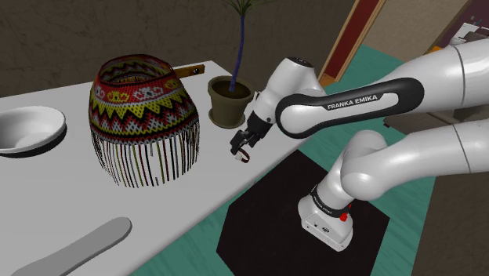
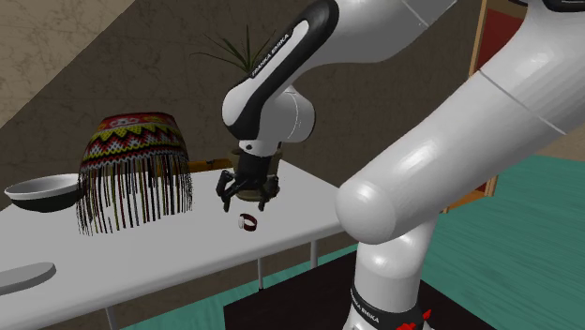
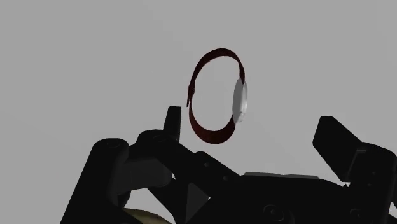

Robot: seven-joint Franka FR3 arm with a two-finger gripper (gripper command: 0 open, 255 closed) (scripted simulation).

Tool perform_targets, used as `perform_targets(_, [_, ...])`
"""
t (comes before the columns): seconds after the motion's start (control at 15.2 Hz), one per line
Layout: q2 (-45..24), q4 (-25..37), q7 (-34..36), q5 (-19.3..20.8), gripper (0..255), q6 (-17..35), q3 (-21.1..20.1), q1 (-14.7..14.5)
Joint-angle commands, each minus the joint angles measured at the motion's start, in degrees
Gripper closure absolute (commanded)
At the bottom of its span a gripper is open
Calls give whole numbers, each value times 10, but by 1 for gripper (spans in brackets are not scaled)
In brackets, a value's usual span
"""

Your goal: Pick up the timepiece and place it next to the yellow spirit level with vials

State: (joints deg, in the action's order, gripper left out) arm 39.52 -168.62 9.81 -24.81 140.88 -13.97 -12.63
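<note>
Nearest our lens in the wrist view, two black fingers (image 3: 173, 124) stand wide apart: the jaws are open and grip nothing. Between them, a little beyond the tips and untouched, we see the watch (image 3: 219, 95), a dark red strap looped on edge with a pale grey face. From the shoulder view it rests on the bench (image 1: 47, 204) close to its edge, at four o'clock from a fringed, patterned basket (image 1: 145, 102) and right under the jaws; the yellow level (image 1: 193, 70) lies apart from it, at one o'clock behind that basket. We find the bench plain and pale grey; it also carries a grey bowl (image 1: 27, 129) at nine o'clock from the basket, a potted plant (image 1: 229, 98) at two o'clock and a flat grey piece (image 1: 94, 243) at seven. Below lies a teal floor (image 1: 184, 265), and brown walls (image 1: 47, 39) close the room. On the white arm (image 1: 439, 78) we read "FRANKA EMIKA".
</note>
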Motion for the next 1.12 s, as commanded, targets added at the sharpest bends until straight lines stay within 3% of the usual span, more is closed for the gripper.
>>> perform_targets(0.0, [-19, -7, -4, -8, 0, 26, -3, -5])
perform_targets(0.53, [-25, -7, -5, -10, 0, 33, -4, -6])
perform_targets(0.59, [-25, -7, -5, -10, 255, 33, -4, -6])
perform_targets(1.06, [-25, -7, -5, -10, 255, 33, -4, -6])
